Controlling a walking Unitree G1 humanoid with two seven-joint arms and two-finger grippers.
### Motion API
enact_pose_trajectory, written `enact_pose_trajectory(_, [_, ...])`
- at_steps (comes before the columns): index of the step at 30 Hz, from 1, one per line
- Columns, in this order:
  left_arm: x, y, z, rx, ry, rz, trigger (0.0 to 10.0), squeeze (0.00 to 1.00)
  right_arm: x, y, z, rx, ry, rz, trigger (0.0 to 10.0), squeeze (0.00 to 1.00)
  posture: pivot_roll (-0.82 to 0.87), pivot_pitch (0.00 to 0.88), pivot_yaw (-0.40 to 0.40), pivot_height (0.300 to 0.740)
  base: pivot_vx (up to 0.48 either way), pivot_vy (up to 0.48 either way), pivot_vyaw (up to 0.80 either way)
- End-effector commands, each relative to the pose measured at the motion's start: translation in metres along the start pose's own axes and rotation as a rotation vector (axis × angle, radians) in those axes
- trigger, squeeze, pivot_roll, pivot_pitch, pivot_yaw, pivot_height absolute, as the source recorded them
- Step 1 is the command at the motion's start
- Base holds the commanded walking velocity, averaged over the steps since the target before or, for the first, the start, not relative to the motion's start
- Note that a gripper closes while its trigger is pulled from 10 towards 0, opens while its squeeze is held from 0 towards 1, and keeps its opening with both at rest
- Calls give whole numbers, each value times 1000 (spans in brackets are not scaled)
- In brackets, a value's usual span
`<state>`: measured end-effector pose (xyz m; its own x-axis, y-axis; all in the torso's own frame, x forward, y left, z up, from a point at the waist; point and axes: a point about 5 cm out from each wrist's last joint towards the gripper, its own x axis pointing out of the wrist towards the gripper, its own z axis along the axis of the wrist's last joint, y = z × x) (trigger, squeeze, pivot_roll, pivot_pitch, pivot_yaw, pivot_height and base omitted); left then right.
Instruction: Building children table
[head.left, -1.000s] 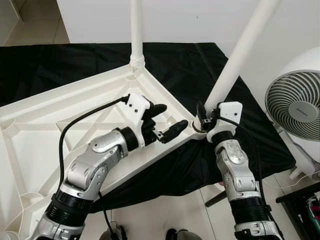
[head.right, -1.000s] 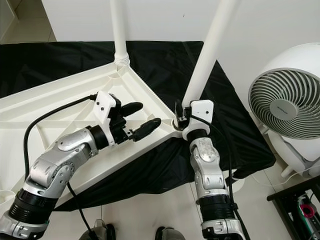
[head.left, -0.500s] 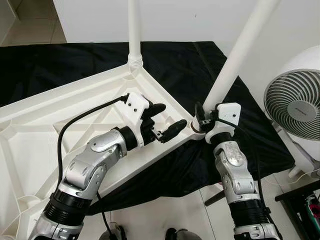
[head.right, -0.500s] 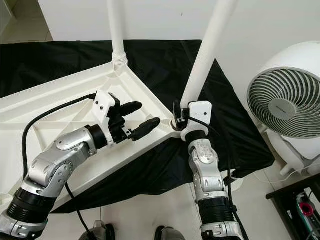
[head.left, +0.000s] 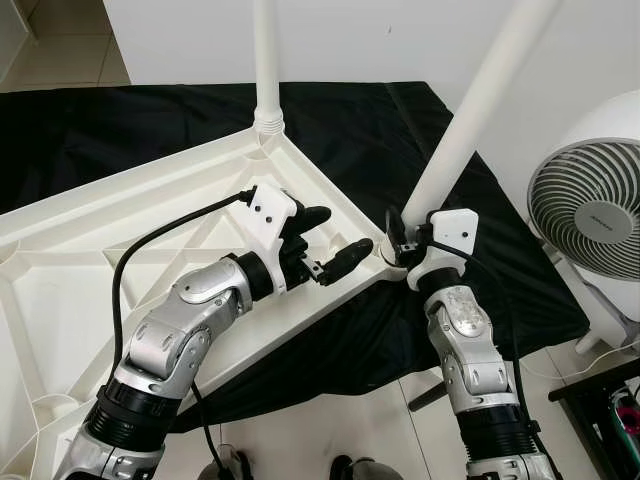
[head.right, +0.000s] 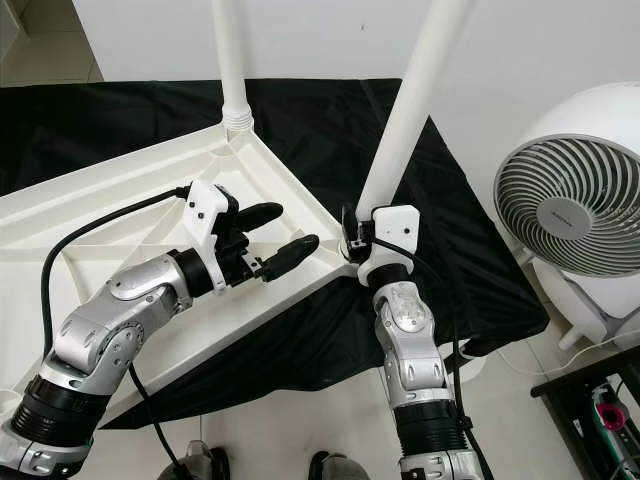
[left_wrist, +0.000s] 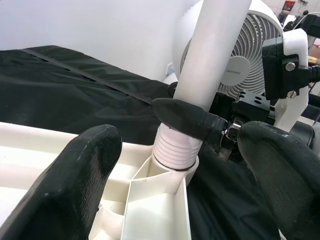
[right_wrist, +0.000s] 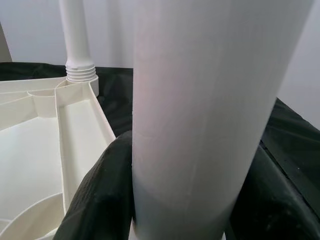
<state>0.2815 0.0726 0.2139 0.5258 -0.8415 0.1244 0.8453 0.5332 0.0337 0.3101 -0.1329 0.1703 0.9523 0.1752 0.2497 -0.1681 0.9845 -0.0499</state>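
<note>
Black jaws of the right gripper (head.left: 403, 238) clamp the leaning white table leg (head.left: 470, 112) at its corner socket. Left gripper (head.left: 327, 243) hovers beside it, jaws parted, empty, over the upturned white tabletop (head.left: 90, 260) on black cloth (head.left: 120, 120).

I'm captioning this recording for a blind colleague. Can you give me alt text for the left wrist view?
The right tool is shut on a white table leg just above its ribbed base, which sits in a corner socket of the upturned white tabletop. The left tool is open, its two black fingers blurred in the foreground, with black cloth and a white fan behind.
</note>
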Motion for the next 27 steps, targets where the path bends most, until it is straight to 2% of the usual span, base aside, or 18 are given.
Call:
enact_pose_trajectory(1, [0, -6, 2, 2, 4, -92, 10000, 0, -11, 2, -27, 26, 138, 4, 10000, 0, 74, 153, -44, 740, 0, 0, 0])
enact_pose_trajectory(12, [-1, -5, 2, 1, 8, -97, 10000, 0, -20, -4, -31, 41, 157, -30, 10000, 0, 74, 164, -32, 740, 0, 0, 0])
enact_pose_trajectory(20, [-1, -5, 4, 3, 13, -105, 10000, 0, -32, -4, -25, 33, 15, -4, 10000, 0, 79, 168, -21, 740, 0, 0, 0])
enact_pose_trajectory(27, [-2, -5, 5, 1, 14, -106, 10000, 0, -37, -3, -25, 21, -16, 9, 10000, 0, 80, 172, -16, 740, 0, 0, 0])
